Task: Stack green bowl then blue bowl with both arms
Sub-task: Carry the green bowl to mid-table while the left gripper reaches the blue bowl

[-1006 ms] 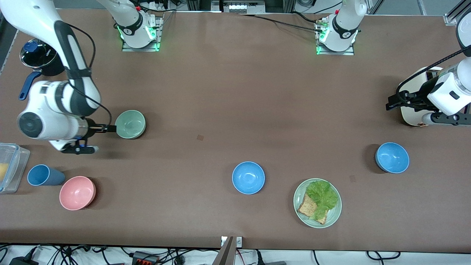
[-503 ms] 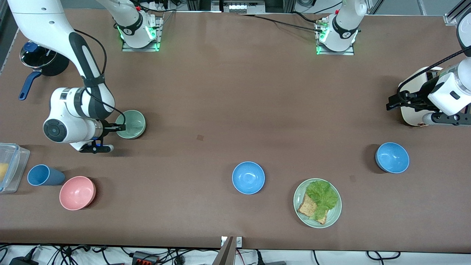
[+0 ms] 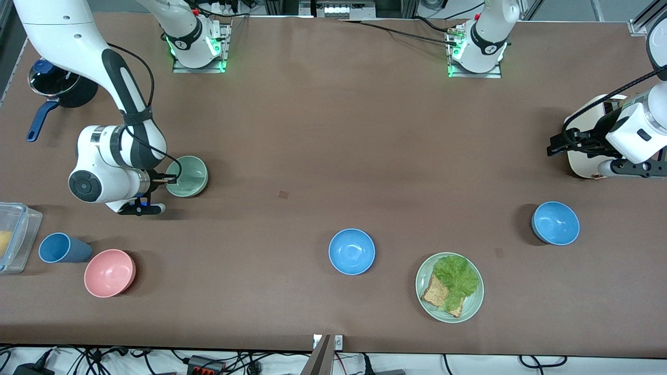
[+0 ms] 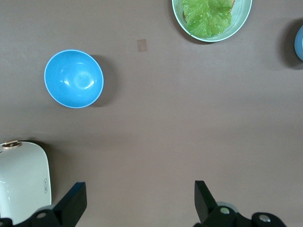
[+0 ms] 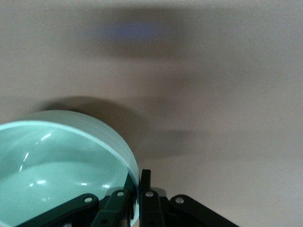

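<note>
The right gripper (image 3: 171, 179) pinches the rim of the green bowl (image 3: 188, 176), one finger inside and one outside, and the bowl sits on the table (image 3: 323, 135) toward the right arm's end. The left gripper (image 3: 560, 143) waits with its fingers spread wide and nothing in them, up over the table at the left arm's end, near a blue bowl (image 3: 555, 223). Another blue bowl (image 3: 351, 251) sits beside the green plate (image 3: 449, 287) with lettuce and toast.
</note>
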Controlling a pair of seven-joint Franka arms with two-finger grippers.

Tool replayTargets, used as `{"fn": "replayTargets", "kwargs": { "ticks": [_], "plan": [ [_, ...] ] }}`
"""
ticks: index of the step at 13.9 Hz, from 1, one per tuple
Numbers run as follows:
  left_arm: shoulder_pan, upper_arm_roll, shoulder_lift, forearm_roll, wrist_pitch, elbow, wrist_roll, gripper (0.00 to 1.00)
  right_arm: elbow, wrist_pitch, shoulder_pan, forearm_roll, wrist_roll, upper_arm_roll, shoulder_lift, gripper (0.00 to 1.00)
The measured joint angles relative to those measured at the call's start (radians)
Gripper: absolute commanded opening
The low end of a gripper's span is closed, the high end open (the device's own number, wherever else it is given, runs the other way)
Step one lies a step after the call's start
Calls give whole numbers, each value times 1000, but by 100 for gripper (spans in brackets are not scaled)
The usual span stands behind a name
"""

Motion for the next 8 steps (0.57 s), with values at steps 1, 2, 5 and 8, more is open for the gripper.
{"fn": "replayTargets", "kwargs": {
  "ticks": [1, 2, 5, 8],
  "plan": [
    [0, 0, 0, 0, -1, 0, 0, 100, 0, -3, 6, 0, 0, 1, -8, 0],
    [0, 0, 0, 0, -1, 0, 0, 100, 0, -3, 13, 0, 0, 3, -12, 0],
    [0, 0, 1, 0, -2, 0, 0, 100, 27, -26, 27, 2, 8, 72, -33, 0],
    [1, 1, 1, 0, -2, 0, 0, 100, 129, -112, 39, 11, 124, 227, -53, 0]
  ]
}}
